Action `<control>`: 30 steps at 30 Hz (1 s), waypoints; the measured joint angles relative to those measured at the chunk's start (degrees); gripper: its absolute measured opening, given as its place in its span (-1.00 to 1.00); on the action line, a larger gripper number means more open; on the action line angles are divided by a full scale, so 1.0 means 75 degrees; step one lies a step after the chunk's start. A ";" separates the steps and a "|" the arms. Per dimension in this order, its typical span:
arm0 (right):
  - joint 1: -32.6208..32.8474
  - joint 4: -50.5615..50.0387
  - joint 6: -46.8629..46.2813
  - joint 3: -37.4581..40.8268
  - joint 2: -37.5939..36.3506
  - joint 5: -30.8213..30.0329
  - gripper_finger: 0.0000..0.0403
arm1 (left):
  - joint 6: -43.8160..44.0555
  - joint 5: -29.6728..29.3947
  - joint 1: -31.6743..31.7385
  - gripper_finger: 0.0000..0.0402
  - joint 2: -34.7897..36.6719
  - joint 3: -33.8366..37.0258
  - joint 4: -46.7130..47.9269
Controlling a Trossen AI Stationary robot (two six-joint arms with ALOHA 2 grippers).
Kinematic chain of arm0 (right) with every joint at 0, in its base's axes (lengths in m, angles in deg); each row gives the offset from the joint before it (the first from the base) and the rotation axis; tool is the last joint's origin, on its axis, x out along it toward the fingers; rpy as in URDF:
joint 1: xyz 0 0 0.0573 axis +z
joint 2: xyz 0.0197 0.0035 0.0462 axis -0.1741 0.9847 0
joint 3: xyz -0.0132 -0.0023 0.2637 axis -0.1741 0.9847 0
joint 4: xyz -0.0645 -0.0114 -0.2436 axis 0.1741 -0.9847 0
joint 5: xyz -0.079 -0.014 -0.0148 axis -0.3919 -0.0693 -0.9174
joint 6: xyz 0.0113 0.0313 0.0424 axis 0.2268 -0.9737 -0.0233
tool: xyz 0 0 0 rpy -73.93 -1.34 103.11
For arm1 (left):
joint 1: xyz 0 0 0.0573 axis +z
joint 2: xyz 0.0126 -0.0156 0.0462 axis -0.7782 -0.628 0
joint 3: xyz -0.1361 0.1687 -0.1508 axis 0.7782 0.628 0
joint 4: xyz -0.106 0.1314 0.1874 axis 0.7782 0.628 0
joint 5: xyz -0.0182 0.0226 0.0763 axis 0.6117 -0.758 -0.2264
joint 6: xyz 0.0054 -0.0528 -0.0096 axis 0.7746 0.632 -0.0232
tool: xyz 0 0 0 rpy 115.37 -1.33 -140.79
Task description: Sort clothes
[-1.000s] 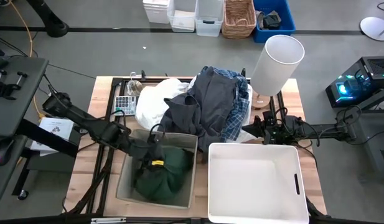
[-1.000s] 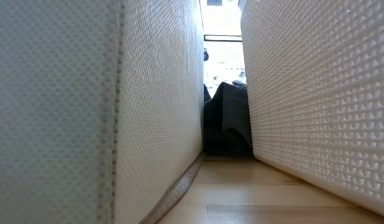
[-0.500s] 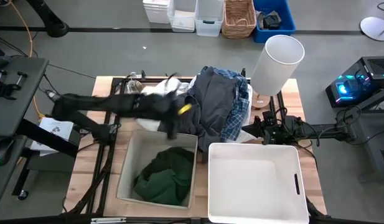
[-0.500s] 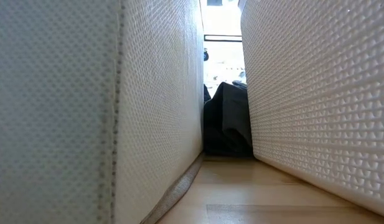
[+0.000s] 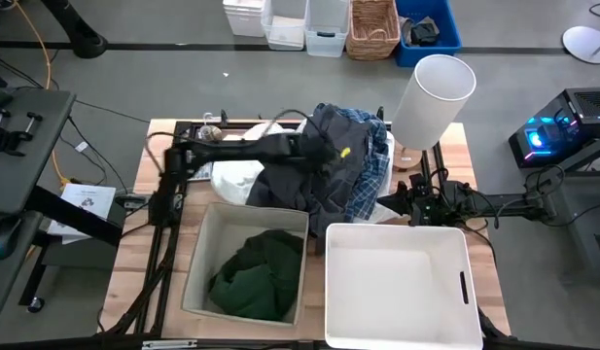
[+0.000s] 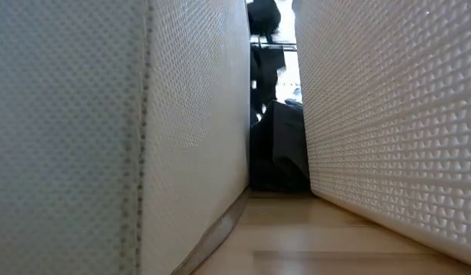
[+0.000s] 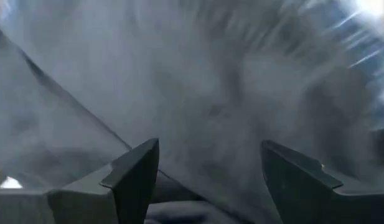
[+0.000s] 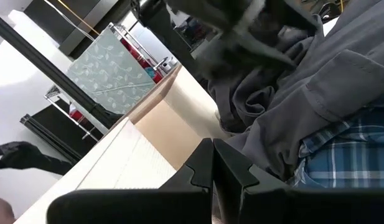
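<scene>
The dark green garment [image 5: 256,274] lies bunched in the grey fabric bin [image 5: 204,243] at the near left. The dark grey garment [image 5: 314,185] lies on top of a pile at the table's middle, over the blue-and-white plaid shirt [image 5: 374,190] and white garments [image 5: 239,160]. My left gripper [image 5: 340,153] hovers over the grey garment's far part, fingers open [image 7: 207,168], with blurred grey cloth close in front of them. My right gripper [image 8: 215,167] is shut and waits at the pile's right edge [image 5: 395,204], beside the plaid shirt [image 8: 341,155].
A rigid white plastic bin [image 5: 397,235] stands at the near right, next to the grey bin. A white cylindrical lampshade [image 5: 433,97] stands at the far right. The low view looks down the narrow gap between the two bins to the grey garment [image 6: 285,145].
My left gripper has moved away from the grey bin and swung toward the far edge and the right, over the pile. The green garment has stayed in the bin, spread lower than before.
</scene>
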 joint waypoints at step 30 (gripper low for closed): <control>0.0000 -0.0009 0.0003 0.0000 0.0000 0.0003 -1.00 | -0.2363 0.0626 -0.0513 -0.99 0.4366 -0.1015 -0.0460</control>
